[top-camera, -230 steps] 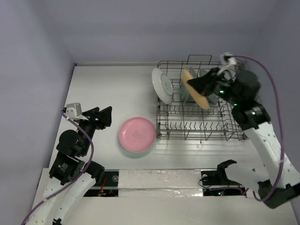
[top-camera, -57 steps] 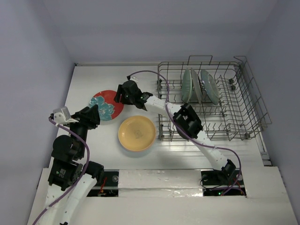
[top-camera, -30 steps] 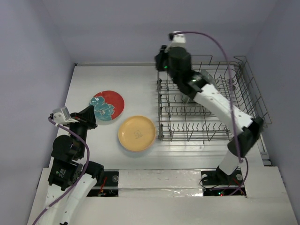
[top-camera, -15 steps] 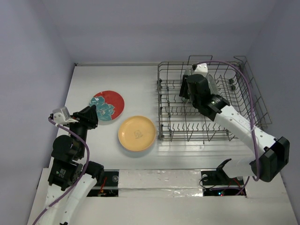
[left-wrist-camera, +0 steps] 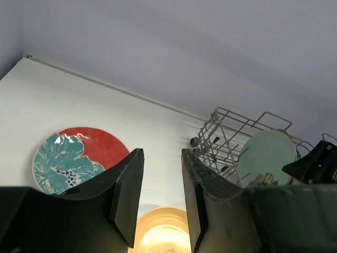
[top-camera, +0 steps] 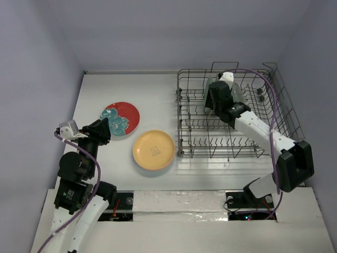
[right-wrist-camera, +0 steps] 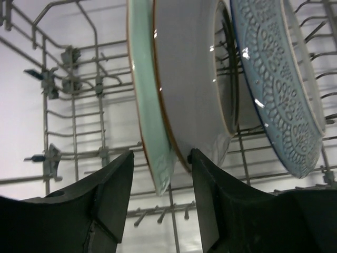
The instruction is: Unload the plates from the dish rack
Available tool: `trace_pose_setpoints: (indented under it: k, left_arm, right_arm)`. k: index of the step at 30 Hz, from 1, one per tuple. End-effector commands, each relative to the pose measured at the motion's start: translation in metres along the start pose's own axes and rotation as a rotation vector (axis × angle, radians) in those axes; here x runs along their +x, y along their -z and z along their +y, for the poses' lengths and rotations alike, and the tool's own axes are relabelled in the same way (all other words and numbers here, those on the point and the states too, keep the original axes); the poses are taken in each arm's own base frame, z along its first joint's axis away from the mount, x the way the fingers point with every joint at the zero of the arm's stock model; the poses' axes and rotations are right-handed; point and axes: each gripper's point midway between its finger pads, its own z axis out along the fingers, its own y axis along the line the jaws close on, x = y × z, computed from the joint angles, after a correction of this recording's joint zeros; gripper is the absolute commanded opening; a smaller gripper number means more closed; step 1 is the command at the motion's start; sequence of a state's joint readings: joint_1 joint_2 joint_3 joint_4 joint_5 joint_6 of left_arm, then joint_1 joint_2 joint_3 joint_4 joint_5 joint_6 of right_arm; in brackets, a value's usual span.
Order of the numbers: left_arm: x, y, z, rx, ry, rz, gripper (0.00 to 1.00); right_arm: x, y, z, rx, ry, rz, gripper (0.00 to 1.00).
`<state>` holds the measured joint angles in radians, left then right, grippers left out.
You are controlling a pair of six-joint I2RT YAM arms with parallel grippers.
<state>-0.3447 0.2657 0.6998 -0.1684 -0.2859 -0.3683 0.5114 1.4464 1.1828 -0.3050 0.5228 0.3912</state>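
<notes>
Evidently, three plates are stood on edge among the tines at the far end of the dish rack: a mint green plate, a white plate leaning close against it, and a blue patterned plate a little apart. The right gripper is held spread with nothing pinched, and the near rims of the mint green and white plates lie in the gap between its fingers. The plates are judged to be glazed ceramic: stiff, fairly heavy for a rim pinch, slick and easily chipped. Hold would best be taken on one rim only, a finger on each face and well past the lip, since two plates could be caught together as things stand. A lift straight out along the tines is advised so that nothing is knocked. The left gripper is likewise spread and empty, near a floral plate that lies flat on the table, well clear of the rack, with a yellow-orange plate just beside it.
</notes>
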Motion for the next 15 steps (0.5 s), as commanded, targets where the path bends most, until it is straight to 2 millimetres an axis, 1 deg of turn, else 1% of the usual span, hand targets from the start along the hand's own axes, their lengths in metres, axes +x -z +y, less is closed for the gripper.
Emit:
trace_pose_setpoints:
  k: [1,2,4,5,6,7,8,9,11,12,13,14,15]
  left_arm:
    - [-0.005,-0.004,-0.005,0.019,0.005,-0.025,0.32]
    - [-0.005,-0.003,-0.005,0.019,0.005,-0.025,0.32]
    - [-0.005,-0.003,-0.004,0.017,0.004,-0.024,0.32]
    - [-0.006,-0.003,-0.004,0.019,0.005,-0.027,0.32]
    - [-0.006,-0.003,-0.004,0.019,0.004,-0.027,0.32]
    - [-0.005,-0.003,-0.005,0.020,0.003,-0.026,0.32]
    - [-0.006,-0.003,-0.005,0.023,0.005,-0.025,0.33]
    - [-0.005,-0.003,-0.005,0.022,0.003,-0.023,0.33]
    - [-0.005,-0.004,-0.006,0.025,0.004,-0.022,0.33]
    - [-0.005,-0.004,-0.006,0.026,0.003,-0.023,0.33]
    - [-0.004,-0.004,-0.006,0.027,0.004,-0.020,0.33]
    - [-0.004,-0.005,-0.007,0.029,0.004,-0.019,0.33]
    - [-0.003,-0.005,-0.007,0.032,0.002,-0.016,0.33]
  right_arm:
    - [-0.029,-0.018,0.006,0.019,-0.020,-0.066,0.52]
    - [-0.033,-0.024,0.005,0.056,-0.015,-0.073,0.51]
    - [-0.034,-0.029,-0.002,0.106,-0.002,-0.077,0.49]
    - [-0.038,-0.030,-0.007,0.144,-0.001,-0.090,0.49]
    - [-0.033,-0.032,-0.009,0.161,0.013,-0.074,0.46]
    - [-0.032,-0.032,-0.009,0.162,0.003,-0.068,0.36]
    - [-0.033,-0.027,-0.009,0.151,-0.013,-0.070,0.34]
    - [-0.033,-0.023,-0.010,0.138,-0.017,-0.072,0.34]
    - [-0.034,-0.013,-0.012,0.119,-0.050,-0.085,0.38]
    - [-0.033,0.000,-0.014,0.098,-0.059,-0.098,0.43]
    - [-0.036,0.007,-0.013,0.073,-0.075,-0.109,0.51]
    - [-0.038,0.012,-0.014,0.058,-0.086,-0.115,0.53]
    - [-0.042,0.022,-0.016,0.039,-0.101,-0.134,0.55]
